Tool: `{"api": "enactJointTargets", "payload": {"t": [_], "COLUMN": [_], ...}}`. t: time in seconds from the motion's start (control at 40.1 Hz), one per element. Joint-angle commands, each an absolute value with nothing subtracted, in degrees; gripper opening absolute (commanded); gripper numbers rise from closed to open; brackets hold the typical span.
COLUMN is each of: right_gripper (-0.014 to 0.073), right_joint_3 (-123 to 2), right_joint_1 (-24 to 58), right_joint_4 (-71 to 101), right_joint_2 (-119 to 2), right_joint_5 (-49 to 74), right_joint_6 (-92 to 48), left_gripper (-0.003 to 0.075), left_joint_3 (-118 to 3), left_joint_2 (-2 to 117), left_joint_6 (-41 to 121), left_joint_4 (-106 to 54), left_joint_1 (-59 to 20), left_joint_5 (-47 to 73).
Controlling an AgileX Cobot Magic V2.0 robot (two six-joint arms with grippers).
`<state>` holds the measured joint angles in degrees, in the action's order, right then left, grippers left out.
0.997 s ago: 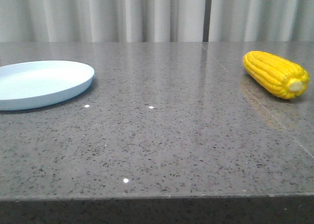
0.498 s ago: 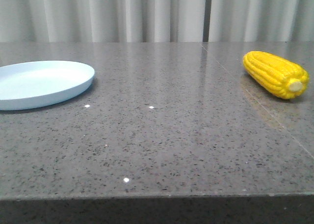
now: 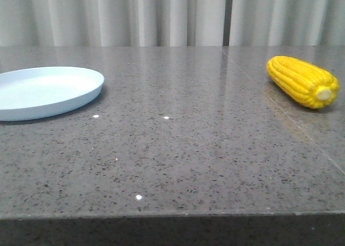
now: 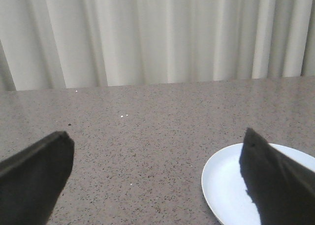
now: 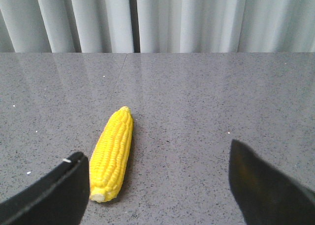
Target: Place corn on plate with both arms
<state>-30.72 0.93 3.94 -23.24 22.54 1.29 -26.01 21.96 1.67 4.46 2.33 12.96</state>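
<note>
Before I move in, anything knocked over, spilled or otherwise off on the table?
Nothing stands out. The corn lies whole on its side at the table's right, the plate sits flat and bare at the left. Both tools, left and right, are open and hold nothing.

Soft, even light; glossy table (image 3: 178,149) glints; wrist views perhaps slightly soft.

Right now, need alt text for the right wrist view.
A yellow corn cob lies on a speckled grey stone table, stub end toward the camera. The open right pincer frames the foreground, holding nothing, the corn beside one fingertip. Pale curtains hang behind.
</note>
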Motion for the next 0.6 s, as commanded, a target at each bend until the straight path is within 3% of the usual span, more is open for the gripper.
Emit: {"api": "enactJointTargets", "payload": {"t": [0.0,0.573], "right_gripper": [0.0613,0.0613], "right_joint_3": [-32.92,-32.92], "right_joint_1": [0.5,0.5], "right_joint_4": [4.3,4.3], "right_joint_2": [-23.96,-23.96], "right_joint_5": [17.38,17.38], "right_joint_6": [0.88,0.88], "left_gripper": [0.0671,0.0662], "left_joint_3": [-28.27,-52.84], "left_joint_2": [23.58,64.58], "left_joint_6": [1.48,1.48], "left_joint_4": [3.89,-1.3], "left_joint_1": [2.39,-6.78], "left_joint_5": [8.56,34.88]}}
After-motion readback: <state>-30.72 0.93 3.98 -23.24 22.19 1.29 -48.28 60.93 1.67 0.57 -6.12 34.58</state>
